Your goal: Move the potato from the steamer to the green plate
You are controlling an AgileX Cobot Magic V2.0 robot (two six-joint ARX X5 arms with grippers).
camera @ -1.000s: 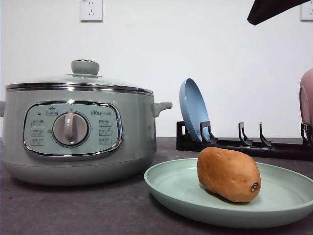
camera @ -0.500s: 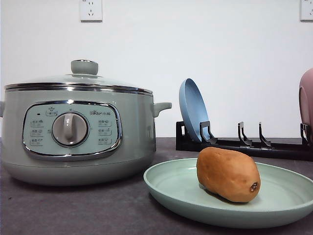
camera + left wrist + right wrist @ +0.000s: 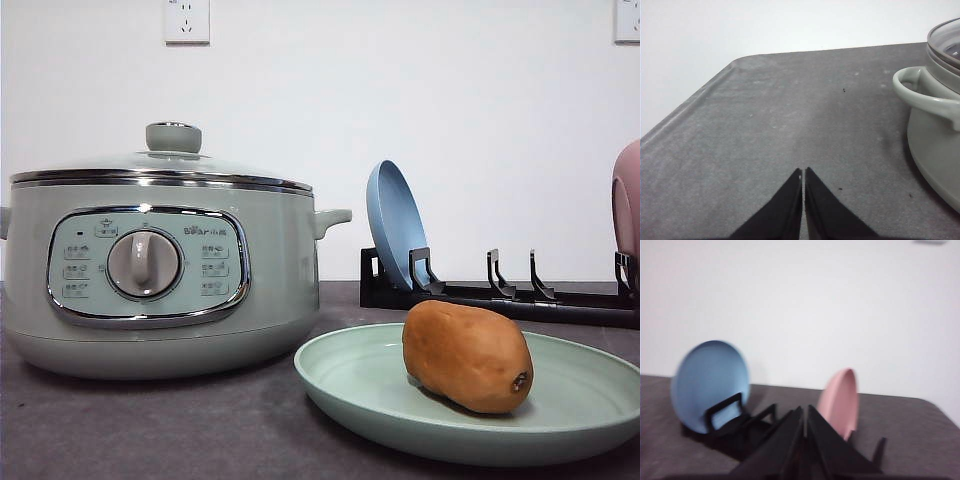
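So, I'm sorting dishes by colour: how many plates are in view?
3: green plate flat on the table under the potato; blue plate and pink plate upright in the black rack.

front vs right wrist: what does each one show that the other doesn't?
Front view alone: the potato lying on the green plate, and the steamer with its lid on. Right wrist view alone: the right end effector, fingers closed together, and the pink plate's full outline. Both: the blue plate standing in the black rack, the pink plate, the grey table and the white wall.
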